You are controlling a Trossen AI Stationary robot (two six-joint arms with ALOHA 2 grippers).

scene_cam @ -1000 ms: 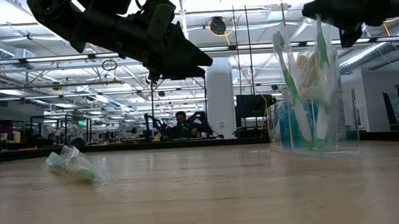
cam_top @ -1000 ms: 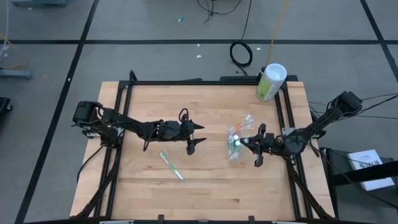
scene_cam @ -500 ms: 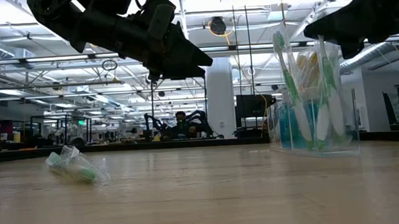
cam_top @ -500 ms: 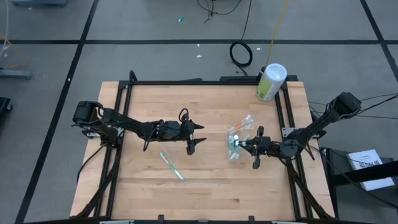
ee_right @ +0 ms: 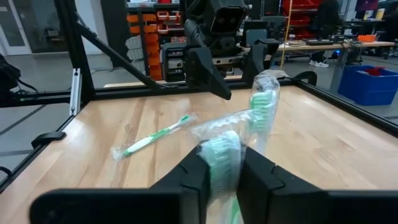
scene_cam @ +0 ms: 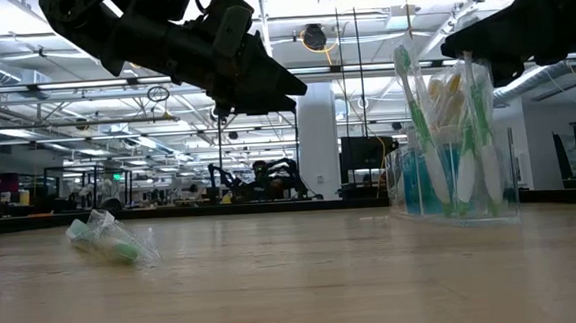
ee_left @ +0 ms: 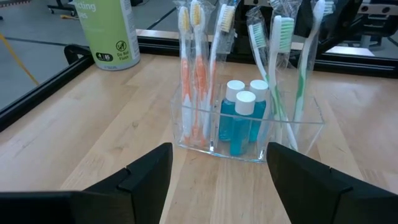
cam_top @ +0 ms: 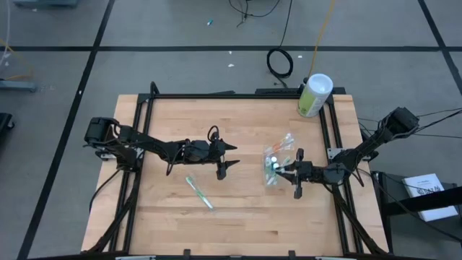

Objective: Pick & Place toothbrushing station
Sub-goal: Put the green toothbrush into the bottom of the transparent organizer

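The right gripper (ee_right: 219, 177) is pinching an upright wrapped toothbrush (ee_right: 222, 155) above the clear cup (ee_left: 249, 127); the left gripper (ee_left: 217, 171), fingers spread, is facing the cup.

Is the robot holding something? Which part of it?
Yes. The right hand pinches a wrapped green toothbrush near its brush end, over the clear cup. The left hand is open and holds nothing.

Left end effector (cam_top: 225, 159) aloft mid-table, fingers apart; right end effector (cam_top: 292, 174) also aloft (fingers nearly together).
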